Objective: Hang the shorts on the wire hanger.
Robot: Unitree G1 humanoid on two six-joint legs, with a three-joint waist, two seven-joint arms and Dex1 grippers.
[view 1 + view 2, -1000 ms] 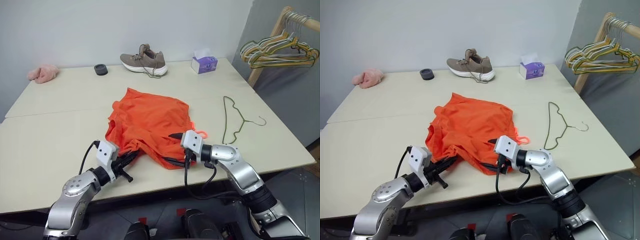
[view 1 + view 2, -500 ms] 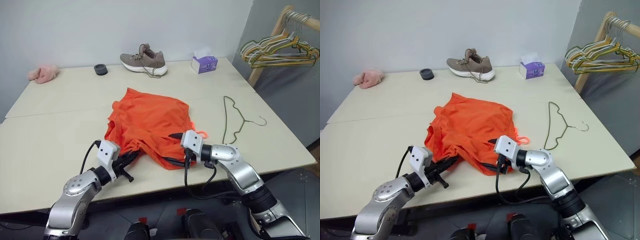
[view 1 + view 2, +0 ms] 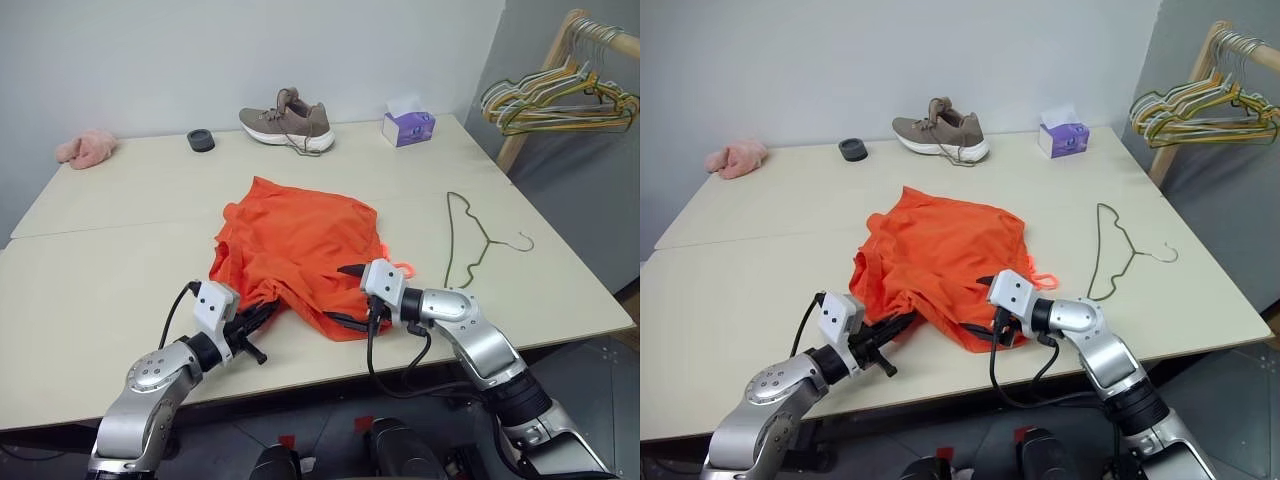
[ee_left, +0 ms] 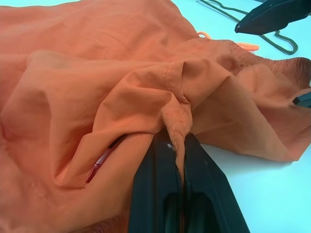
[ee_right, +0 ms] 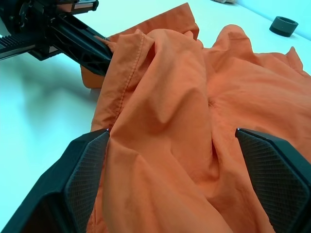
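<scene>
The counter (image 3: 90,290) carried the shorts (image 3: 295,245), heaped just ahead of both grippers. The left gripper (image 4: 176,145) had clenched its fingers on a fold of hem; the right gripper (image 5: 170,160) sat spread wide around the fabric, gripping nothing. Step: securing the shorts. Next, judging: open left, the wire hanger (image 3: 465,245) lying well beyond the right fingers.
</scene>
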